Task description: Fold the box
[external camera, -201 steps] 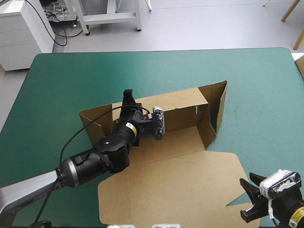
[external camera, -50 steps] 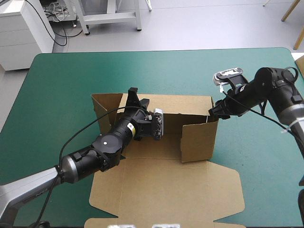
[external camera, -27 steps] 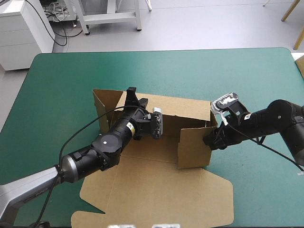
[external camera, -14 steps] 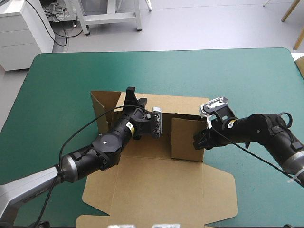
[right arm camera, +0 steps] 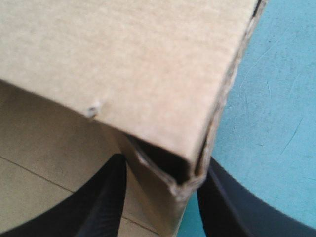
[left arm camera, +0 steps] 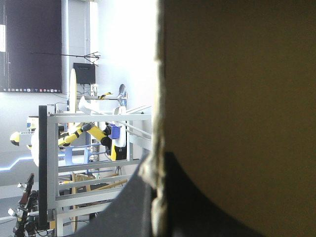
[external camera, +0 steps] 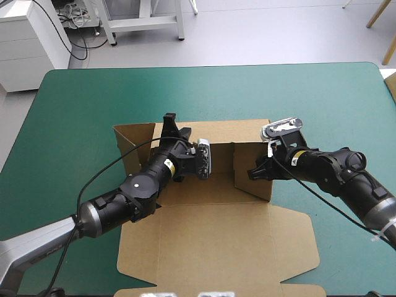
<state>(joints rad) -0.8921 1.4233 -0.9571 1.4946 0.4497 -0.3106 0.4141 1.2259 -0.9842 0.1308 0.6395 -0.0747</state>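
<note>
— Talk me through it. Where's the box [external camera: 213,244]?

— It's sitting on the teal-green surface [external camera: 80,99], between my two arms. The lid panel lies flat in front of both grippers and the back wall [external camera: 226,131] stands upright. My left gripper [external camera: 169,121] is up on that wall's top edge.

— Is it clamped on?

— Yes. On the left wrist camera the board's raw edge runs straight up between the black fingers [left arm camera: 128,207], and they're pinched onto it, one on each side.

— And the right gripper [external camera: 255,174]?

— It's at the right wall [external camera: 243,154], which stands upright directly ahead of it. On its wrist camera I see the wall's doubled corner [right arm camera: 190,178] between the two fingers [right arm camera: 98,207]. Both are still closing, so I'm not calling it a pinch on the box yet. Bare cover shows beside the outer finger.
</note>
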